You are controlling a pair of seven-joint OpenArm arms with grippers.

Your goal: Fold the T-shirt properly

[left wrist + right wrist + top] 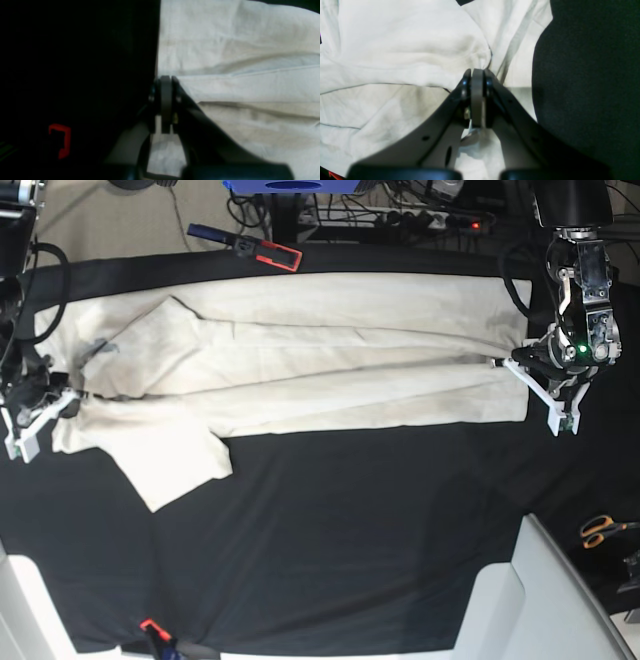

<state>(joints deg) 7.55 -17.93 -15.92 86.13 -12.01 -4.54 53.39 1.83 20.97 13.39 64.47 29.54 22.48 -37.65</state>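
Note:
The cream T-shirt (330, 370) lies stretched sideways across the black table cloth (350, 530), with one sleeve (180, 460) spread toward the front. My left gripper (503, 362) is at the shirt's right end, shut on the fabric edge. In the left wrist view its jaws (166, 80) pinch the T-shirt (237, 50) right at the border with the black cloth. My right gripper (78, 393) is shut on the shirt's left end. The right wrist view shows that gripper (477, 71) closed on a bunched fold of the T-shirt (395, 50).
A red and black clamp tool (265, 250) lies at the table's back edge. Orange-handled scissors (600, 530) sit at the right, beside a white object (530, 600) at the front right corner. A small red marker (150, 625) is at the front edge, and a red bracket (61, 140) shows in the left wrist view.

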